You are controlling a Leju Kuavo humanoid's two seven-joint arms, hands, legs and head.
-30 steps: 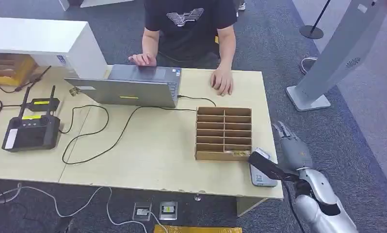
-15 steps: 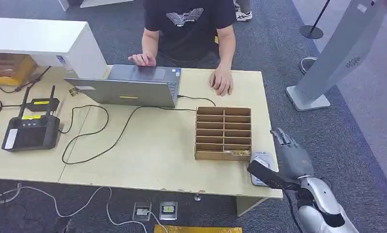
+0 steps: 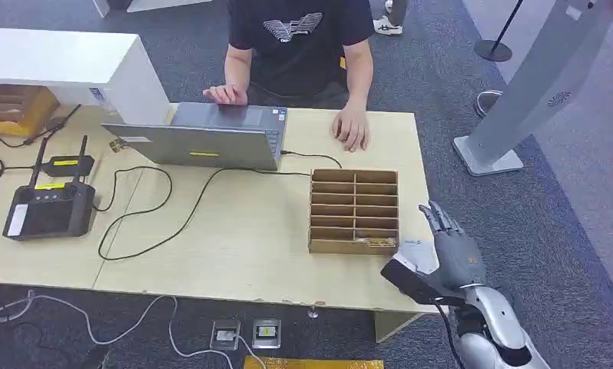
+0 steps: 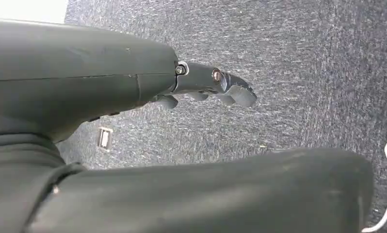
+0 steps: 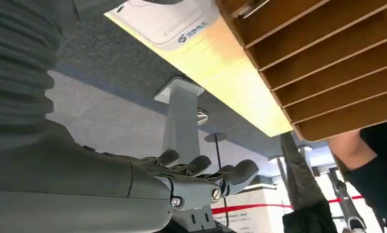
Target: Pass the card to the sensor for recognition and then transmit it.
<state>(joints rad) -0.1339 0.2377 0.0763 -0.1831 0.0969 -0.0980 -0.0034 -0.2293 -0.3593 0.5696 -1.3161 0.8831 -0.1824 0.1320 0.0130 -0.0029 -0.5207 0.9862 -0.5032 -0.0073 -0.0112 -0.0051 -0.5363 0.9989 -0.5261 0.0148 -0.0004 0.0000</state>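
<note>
Right hand (image 3: 451, 250) now nearer over table (image 3: 250, 231) corner and sensor (image 3: 413, 247), fingers spread, holding nothing

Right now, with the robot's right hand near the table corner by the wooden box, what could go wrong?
The right hand hangs open over the table's corner, above the white card sensor, so it could knock that sensor off the edge. The brown wooden slotted box stands right beside it and might get shoved. The card in its front slot lies low, so the fingers could miss it.

Wooden organizer (image 3: 355, 211) stands just beside the sensor (image 3: 413, 247), table corner beyond
</note>
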